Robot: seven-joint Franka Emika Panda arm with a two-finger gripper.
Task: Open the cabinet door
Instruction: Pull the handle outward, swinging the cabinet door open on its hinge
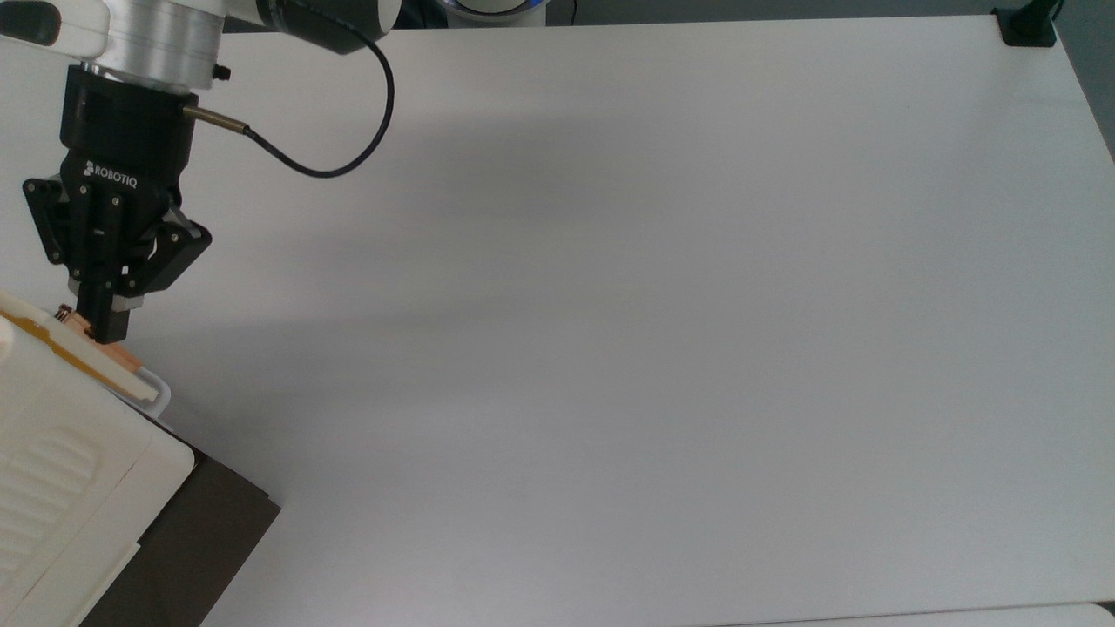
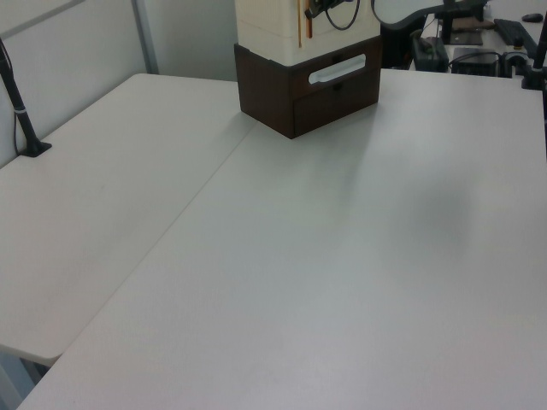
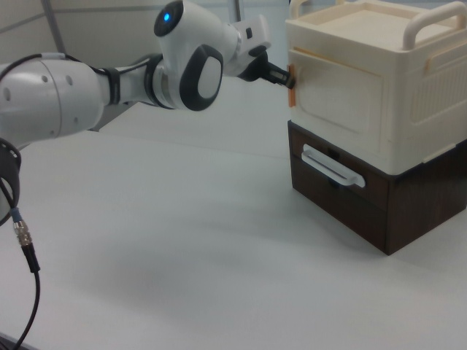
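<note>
Your gripper [image 1: 103,335] is pinching the handle [image 3: 292,76] of the cabinet door [image 3: 337,98]. The door is standing slightly ajar, it seems, at the top view's left edge.

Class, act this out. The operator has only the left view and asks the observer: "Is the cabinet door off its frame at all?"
Observer: Slightly. In the top view the cabinet door stands ajar, with a thin gap along its handle side.
Operator: Where is the gripper?
Observer: In the top view the gripper is shut on the handle.
Operator: What does the door's face look like?
Observer: The right view shows it cream, with a recessed rounded rectangle.
</note>
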